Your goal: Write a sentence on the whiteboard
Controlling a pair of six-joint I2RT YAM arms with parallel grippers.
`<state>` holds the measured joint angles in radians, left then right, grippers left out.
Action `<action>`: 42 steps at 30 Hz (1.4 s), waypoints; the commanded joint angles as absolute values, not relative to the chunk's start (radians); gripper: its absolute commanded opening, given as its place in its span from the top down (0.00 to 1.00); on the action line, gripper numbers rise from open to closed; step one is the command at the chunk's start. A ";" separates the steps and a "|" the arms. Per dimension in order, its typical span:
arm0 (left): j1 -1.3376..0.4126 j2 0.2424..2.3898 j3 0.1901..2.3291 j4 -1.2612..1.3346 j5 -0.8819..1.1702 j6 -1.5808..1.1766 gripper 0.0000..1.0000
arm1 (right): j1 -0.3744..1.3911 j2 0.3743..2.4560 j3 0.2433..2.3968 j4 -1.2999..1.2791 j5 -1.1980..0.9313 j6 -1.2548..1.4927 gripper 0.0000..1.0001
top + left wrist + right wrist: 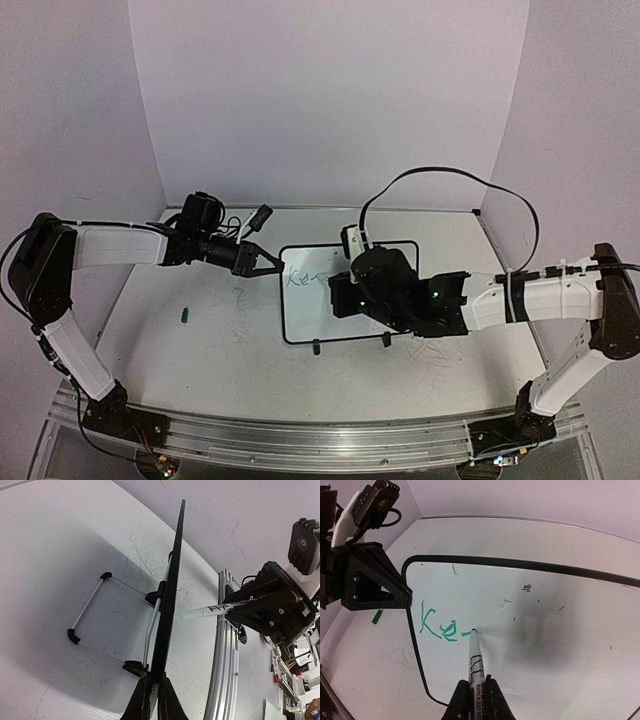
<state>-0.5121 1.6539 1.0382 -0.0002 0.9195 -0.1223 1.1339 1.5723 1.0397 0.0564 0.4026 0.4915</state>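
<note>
The whiteboard [300, 312] stands propped on its wire stand [89, 611] in the middle of the table. My left gripper [276, 264] is shut on the board's left rim; in the left wrist view the board [172, 580] shows edge-on between the jaws of that gripper [154, 692]. My right gripper [477, 696] is shut on a whiteboard marker [475, 662]. Its tip touches the whiteboard [560, 645] at the end of a short green stroke. The sentence [437, 625] reads only "Ke" plus that stroke. In the top view my right gripper [338, 292] hovers over the board's centre and right half.
A green marker cap [185, 316] lies on the table left of the board, also visible as the green cap [377, 616] in the right wrist view. Faint grey scribbles mark the tabletop. White walls enclose the back and sides; an aluminium rail [225, 655] runs along the near edge.
</note>
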 commanded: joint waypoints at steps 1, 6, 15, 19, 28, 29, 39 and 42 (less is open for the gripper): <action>-0.509 1.603 1.036 0.006 0.953 -0.121 1.00 | 1.128 1.572 1.065 0.098 0.420 0.466 1.00; -0.510 1.602 1.036 0.006 0.953 -0.121 1.00 | 1.128 1.580 1.069 0.104 0.411 0.463 1.00; -0.509 1.600 1.036 -0.019 0.954 -0.121 1.00 | 1.128 1.607 1.076 0.104 0.380 0.470 1.00; -0.509 1.599 1.036 -0.019 0.952 -0.120 1.00 | 1.128 1.606 1.069 0.099 0.374 0.479 1.00; -0.509 1.600 1.035 -0.020 0.953 -0.120 1.00 | 1.128 1.601 1.049 0.084 0.358 0.503 1.00; -0.509 1.601 1.036 -0.020 0.952 -0.120 1.00 | 1.128 1.598 1.045 0.082 0.357 0.506 1.00; -0.509 1.602 1.036 -0.020 0.952 -0.120 1.00 | 1.129 1.579 1.012 0.072 0.354 0.527 1.00; -0.509 1.603 1.036 -0.021 0.952 -0.120 1.00 | 1.129 1.573 1.006 0.068 0.357 0.531 1.00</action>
